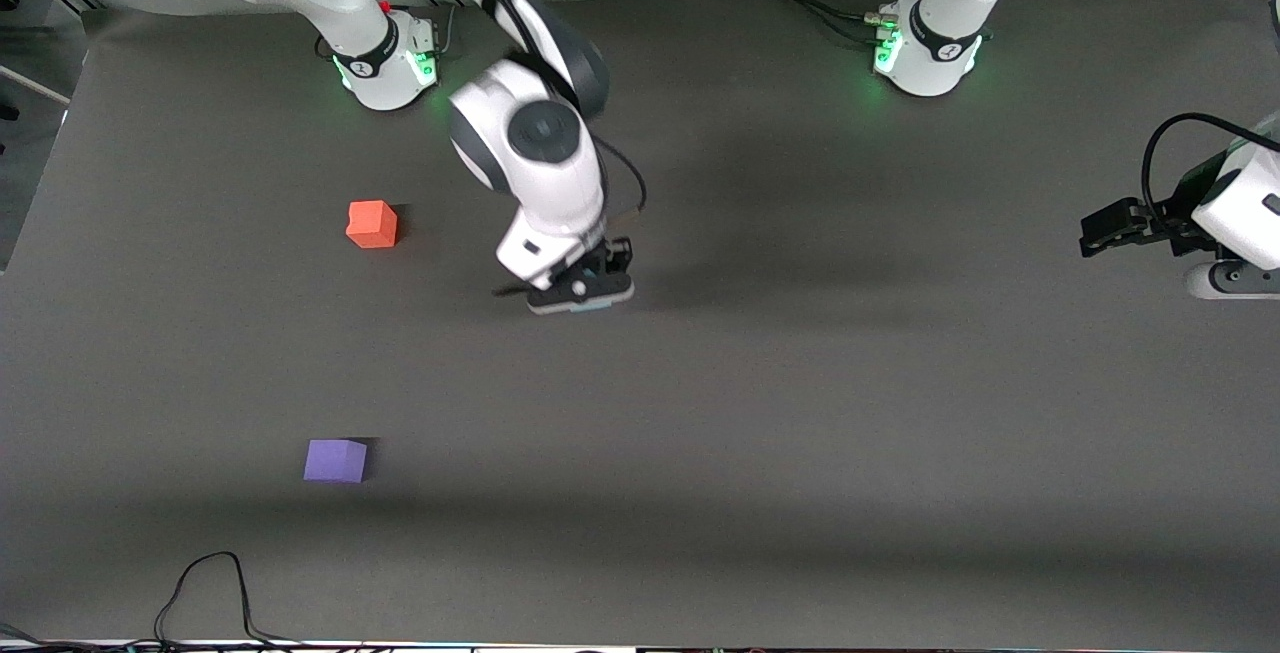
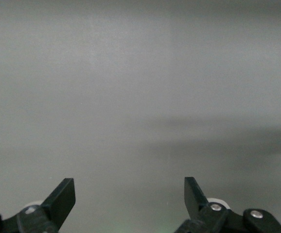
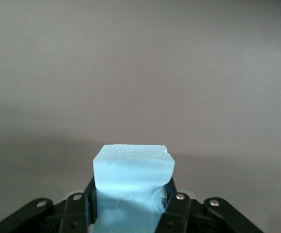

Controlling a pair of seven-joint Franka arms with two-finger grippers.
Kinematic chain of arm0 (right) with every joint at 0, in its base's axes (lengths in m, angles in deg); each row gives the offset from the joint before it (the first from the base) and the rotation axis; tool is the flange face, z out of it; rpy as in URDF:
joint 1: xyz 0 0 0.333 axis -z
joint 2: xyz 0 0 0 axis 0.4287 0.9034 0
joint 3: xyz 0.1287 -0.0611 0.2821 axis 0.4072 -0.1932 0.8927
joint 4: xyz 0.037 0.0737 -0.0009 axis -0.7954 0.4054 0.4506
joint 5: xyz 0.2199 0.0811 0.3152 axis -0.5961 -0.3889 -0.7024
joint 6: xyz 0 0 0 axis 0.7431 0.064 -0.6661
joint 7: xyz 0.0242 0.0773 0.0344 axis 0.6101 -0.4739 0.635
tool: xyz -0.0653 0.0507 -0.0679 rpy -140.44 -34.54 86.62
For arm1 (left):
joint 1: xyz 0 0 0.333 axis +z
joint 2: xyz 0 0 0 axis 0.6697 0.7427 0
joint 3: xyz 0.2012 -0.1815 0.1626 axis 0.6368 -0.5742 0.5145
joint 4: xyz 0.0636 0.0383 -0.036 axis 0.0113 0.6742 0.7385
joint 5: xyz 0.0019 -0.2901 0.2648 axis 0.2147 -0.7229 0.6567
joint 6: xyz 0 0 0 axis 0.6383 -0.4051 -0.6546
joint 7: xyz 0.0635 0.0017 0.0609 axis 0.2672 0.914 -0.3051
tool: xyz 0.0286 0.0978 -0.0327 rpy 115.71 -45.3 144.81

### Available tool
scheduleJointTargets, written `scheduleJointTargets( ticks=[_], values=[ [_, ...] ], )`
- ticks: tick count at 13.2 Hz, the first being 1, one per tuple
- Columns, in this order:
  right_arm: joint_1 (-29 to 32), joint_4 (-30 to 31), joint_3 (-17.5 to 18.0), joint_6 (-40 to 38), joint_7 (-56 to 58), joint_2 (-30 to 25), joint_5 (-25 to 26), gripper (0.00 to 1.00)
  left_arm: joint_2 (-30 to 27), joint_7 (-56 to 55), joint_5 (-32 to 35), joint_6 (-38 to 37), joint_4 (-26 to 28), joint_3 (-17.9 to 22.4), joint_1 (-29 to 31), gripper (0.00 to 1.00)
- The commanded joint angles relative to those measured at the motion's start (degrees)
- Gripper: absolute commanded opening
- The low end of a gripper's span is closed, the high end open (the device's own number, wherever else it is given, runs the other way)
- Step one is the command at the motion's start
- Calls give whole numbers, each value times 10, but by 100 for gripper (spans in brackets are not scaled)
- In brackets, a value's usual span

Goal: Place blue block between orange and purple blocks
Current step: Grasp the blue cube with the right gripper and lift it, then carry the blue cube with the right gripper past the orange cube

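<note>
right gripper (image 1: 590, 295) fingers clamped on blue block (image 3: 132, 182), hidden in front view | orange block (image 1: 372, 224), purple block (image 1: 336, 460) well apart | left gripper (image 1: 1100, 231) waits, fingers spread

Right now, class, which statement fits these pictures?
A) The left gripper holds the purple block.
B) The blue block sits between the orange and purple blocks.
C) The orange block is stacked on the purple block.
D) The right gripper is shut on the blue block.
D: the right wrist view shows the blue block clamped in the right gripper.
</note>
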Motion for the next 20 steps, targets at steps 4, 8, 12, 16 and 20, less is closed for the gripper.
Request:
scheduleJointTargets(
  ticks=[4, 8, 12, 16, 20],
  values=[
    [37, -135, -2, -245, 42, -78, -51, 4, -24, 1, 4, 6, 13, 6, -10, 100],
    [46, -36, -89, -265, 191, -166, -50, 4, -23, 5, 3, 2, 13, 6, -10, 100],
    [45, 32, -231, -266, 337, -210, -22, 4, -20, 7, 3, 4, 13, 7, -7, 100],
    [45, 56, -321, -244, 407, -204, -21, 4, -17, 7, 3, 9, 13, 7, -5, 100],
    [47, 170, -328, -83, 405, -201, -29, 4, -19, 5, 3, 8, 13, 7, -8, 100]
  ],
)
